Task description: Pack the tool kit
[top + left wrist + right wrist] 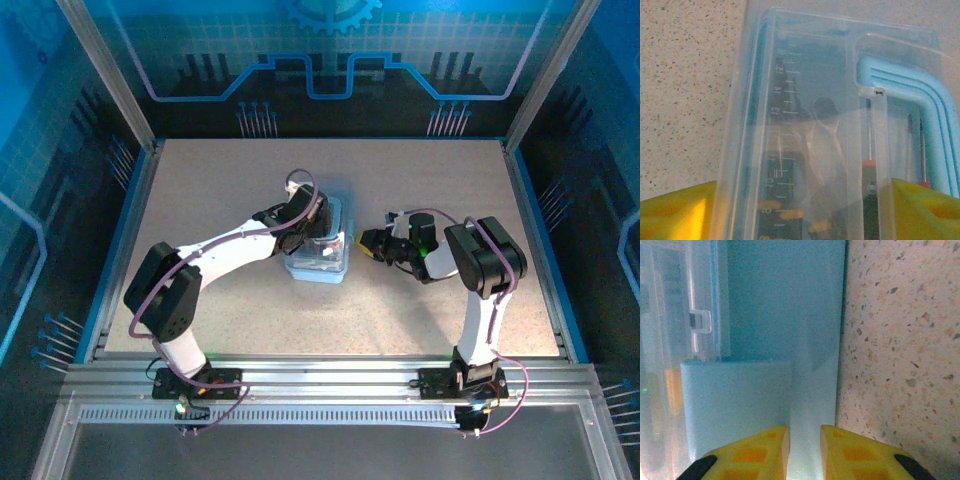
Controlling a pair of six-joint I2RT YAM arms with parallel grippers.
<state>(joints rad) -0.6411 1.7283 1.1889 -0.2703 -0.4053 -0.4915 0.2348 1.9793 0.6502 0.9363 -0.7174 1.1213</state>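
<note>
Top external view puts the tool kit (325,262), a pale blue see-through case, flat on the speckled table (200,180), about midway across it. Through the clear lid, the left wrist camera shows a printed scale of numbers (782,115) along one inner wall and a dark metal tool (824,131) lying lengthwise (its kind is hard to tell through the plastic). Slim screwdriver shafts (868,130) with red collars lie beside the curved light-blue handle (920,95).

The left gripper (802,212) sits over the kit, reaching in from the kit's left. Its jaws are spread wide, one yellow finger (675,212) at the outer side of the case and the other by the blue handle, so they span only part of its width.

The right gripper (805,450) is just to the right of the kit. Its yellow tips point at the kit's blue side wall, close to a raised block (735,407) there. Its jaws stand a narrow slit apart, and nothing lies between them.
</note>
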